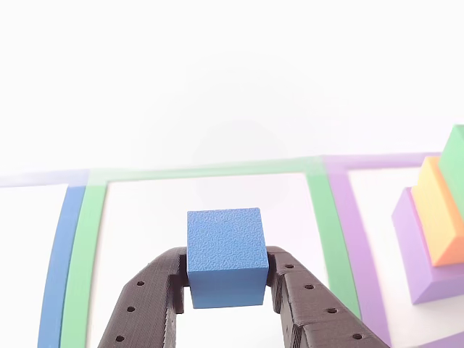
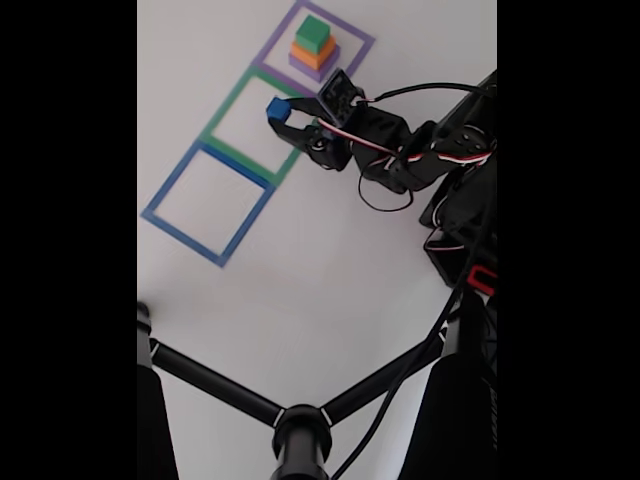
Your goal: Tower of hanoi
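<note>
A small blue cube (image 1: 225, 255) sits between the two black fingers of my gripper (image 1: 227, 279), which is shut on it over the green square outline (image 1: 319, 210). From the fixed view the blue cube (image 2: 277, 108) and gripper (image 2: 283, 112) hang over the green outline (image 2: 224, 107). A stack of green block (image 2: 313, 33) on orange block (image 2: 314, 50) on purple slab (image 2: 313, 64) stands inside the purple outline (image 2: 352, 38). In the other view that stack shows at the right edge: green block (image 1: 455, 163), orange block (image 1: 442, 217), purple slab (image 1: 420, 254).
A blue square outline (image 2: 208, 200) lies beside the green one on the white table (image 2: 300, 280). My arm body and cables (image 2: 420, 150) reach in from the right of the fixed view. A black tripod stand (image 2: 300, 430) fills the bottom of that view.
</note>
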